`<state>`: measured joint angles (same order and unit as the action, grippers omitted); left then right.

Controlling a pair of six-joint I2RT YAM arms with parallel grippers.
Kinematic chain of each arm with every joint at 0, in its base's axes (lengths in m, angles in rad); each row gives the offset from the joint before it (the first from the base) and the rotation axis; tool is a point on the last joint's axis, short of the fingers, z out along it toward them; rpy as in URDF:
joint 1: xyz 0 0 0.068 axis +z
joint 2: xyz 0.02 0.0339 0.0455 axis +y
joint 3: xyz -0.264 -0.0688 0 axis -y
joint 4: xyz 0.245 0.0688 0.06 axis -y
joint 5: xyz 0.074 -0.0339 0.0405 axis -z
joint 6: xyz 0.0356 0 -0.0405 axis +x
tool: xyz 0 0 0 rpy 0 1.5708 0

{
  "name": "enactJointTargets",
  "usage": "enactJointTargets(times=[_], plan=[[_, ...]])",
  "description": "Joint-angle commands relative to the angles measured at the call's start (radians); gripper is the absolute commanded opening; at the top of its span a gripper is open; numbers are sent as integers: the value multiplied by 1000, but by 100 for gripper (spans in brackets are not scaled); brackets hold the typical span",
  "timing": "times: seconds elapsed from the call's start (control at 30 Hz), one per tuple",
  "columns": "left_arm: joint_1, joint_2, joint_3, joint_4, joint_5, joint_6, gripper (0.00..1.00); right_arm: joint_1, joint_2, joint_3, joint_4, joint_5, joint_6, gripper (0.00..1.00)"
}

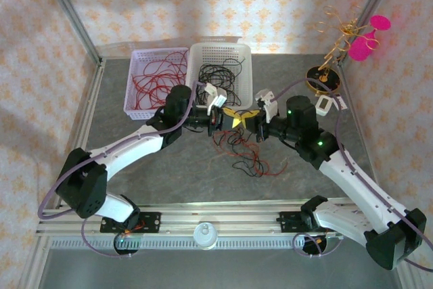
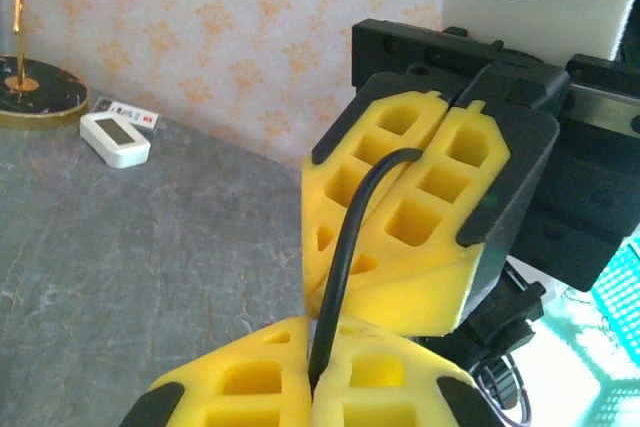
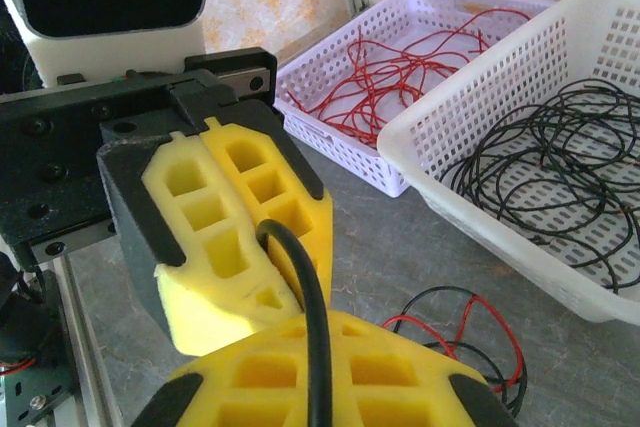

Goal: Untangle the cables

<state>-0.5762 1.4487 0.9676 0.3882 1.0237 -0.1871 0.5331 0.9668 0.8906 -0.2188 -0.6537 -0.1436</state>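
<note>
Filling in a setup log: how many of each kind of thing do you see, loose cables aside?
Baskets: 2, lavender basket and white basket
Robot arms: 2, left arm and right arm
Gripped black cable: 1
Small white device: 1
Gold stand: 1
Total: 7

Top cam above/behind my bases, looking down, wrist cams v. close, facing each other, sharing black cable.
</note>
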Motion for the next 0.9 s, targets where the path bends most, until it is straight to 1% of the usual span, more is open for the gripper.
enactJointTargets(times=[0.0,0.07,0.1,0.13,0.17,0.2,0.23,0.27,0.33,0.47,0.53,0.67,0.73,0.87], plan=[[-2,-50,-15,126,-143,-13,0,24,1,20,39,-112,-20,0],[-3,-86,-25,104,-218,2,0,24,3,7,59,-93,-14,0],[-4,-107,-29,92,-260,10,0,24,3,0,72,-64,-11,11],[-4,-129,-32,73,-310,18,0,25,1,-12,88,-20,0,25],[-5,-147,-29,57,-356,21,0,24,-2,-26,110,33,15,34],[-7,-166,-25,29,-393,26,0,24,-5,-44,139,101,39,39],[-9,-181,-17,8,-412,29,0,24,-4,-62,167,165,61,40],[-13,-192,-7,-14,-417,29,0,24,-3,-77,193,200,78,41],[-30,-213,23,-60,-418,35,0,24,5,-124,279,237,120,42],[-89,-226,104,-157,-465,41,0,29,49,-199,485,220,196,45],[-129,-234,153,-210,-496,50,0,34,88,-211,554,247,209,46],[-191,-273,217,-246,-607,42,0,36,175,-219,650,264,231,46],[-203,-294,264,-272,-671,31,0,38,230,-223,685,255,253,45],[-205,-314,379,-317,-723,20,0,48,314,-279,771,249,304,42]])
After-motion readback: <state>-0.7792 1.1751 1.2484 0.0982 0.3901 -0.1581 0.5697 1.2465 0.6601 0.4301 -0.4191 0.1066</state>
